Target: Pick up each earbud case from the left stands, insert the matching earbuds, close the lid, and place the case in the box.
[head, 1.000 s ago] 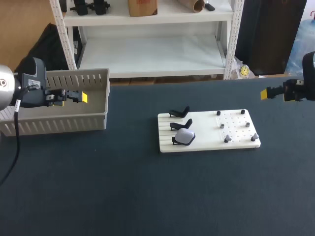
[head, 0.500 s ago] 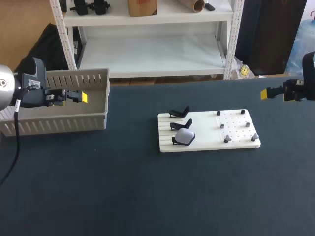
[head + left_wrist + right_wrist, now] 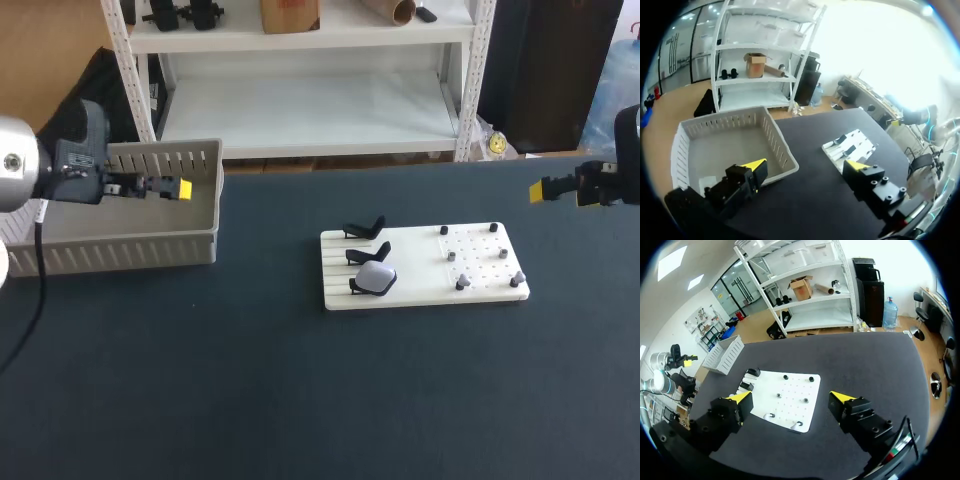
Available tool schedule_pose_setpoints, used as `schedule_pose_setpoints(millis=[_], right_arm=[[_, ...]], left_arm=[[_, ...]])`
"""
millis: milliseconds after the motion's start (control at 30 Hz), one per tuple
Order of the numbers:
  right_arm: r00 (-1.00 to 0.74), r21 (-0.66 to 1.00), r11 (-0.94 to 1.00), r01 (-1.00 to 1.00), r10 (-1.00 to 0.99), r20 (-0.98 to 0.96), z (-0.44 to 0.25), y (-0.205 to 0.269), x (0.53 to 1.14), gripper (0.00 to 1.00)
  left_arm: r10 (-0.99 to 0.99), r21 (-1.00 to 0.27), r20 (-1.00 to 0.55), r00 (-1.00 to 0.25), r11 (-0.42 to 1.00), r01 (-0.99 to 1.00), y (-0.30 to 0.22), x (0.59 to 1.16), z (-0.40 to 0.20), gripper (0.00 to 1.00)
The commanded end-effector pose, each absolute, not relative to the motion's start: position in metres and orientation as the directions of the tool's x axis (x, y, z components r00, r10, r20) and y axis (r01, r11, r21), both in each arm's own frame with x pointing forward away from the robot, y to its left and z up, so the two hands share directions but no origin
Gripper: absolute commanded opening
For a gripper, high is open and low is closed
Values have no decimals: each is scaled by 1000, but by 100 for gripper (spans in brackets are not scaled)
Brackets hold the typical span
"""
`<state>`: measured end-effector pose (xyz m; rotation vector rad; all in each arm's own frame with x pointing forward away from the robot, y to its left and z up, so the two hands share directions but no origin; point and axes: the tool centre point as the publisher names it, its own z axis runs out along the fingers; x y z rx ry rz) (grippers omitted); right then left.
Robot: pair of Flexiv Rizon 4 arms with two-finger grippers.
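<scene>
- Left gripper (image 3: pixel 805 167): fingers spread wide with nothing between them, above the slotted grey box (image 3: pixel 150 250) (toward its right end in the head view).
- Right gripper (image 3: pixel 790 399): fingers also far apart and empty, over the right side of the table (image 3: pixel 300 400), well apart from the white board (image 3: pixel 420 292).
- One pale earbud case (image 3: pixel 377 278) sits on the nearest of three black stands (image 3: pixel 365 228) at the board's left.
- Small pieces, probably earbuds (image 3: pixel 461 284), sit on the board's pegged right half.

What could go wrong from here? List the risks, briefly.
1. The left gripper hangs open over the box; heading low for the case, it might clip the box's wall.
2. The case sits beside two close black stands; an open gripper coming down could knock them.
</scene>
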<state>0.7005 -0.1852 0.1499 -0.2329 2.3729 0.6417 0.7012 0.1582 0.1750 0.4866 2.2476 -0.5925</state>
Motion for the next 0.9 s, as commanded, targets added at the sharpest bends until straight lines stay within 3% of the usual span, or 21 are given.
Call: schedule_pose_setpoints(millis=[33, 100, 133, 167, 567, 600, 900], right_arm=[[-767, 388, 862, -326, -1, -642, 150, -186, 701, 100], [-767, 388, 862, -326, -1, -642, 150, -186, 701, 100], [-767, 388, 862, -326, -1, -642, 150, -186, 701, 100], [-767, 388, 862, -326, -1, -642, 150, -186, 701, 100], [-767, 388, 862, -326, -1, -642, 150, -186, 701, 100], [-767, 388, 862, -326, -1, -642, 150, -186, 701, 100], [-767, 388, 862, -326, -1, -642, 150, -186, 701, 100]], left_arm=[[185, -165, -923, -338, 603, 780, 153, 684, 175, 100], [192, -134, -944, -267, 517, 846, 144, 679, 179, 100], [196, -160, -936, -291, 500, 851, 139, 679, 180, 100], [224, -201, -901, -372, 545, 814, 136, 683, 181, 100], [224, -201, -901, -372, 545, 814, 136, 683, 181, 100], [236, -142, -929, -285, 484, 863, 129, 684, 178, 100], [312, -4, -946, -84, 249, 969, 83, 681, 167, 100]])
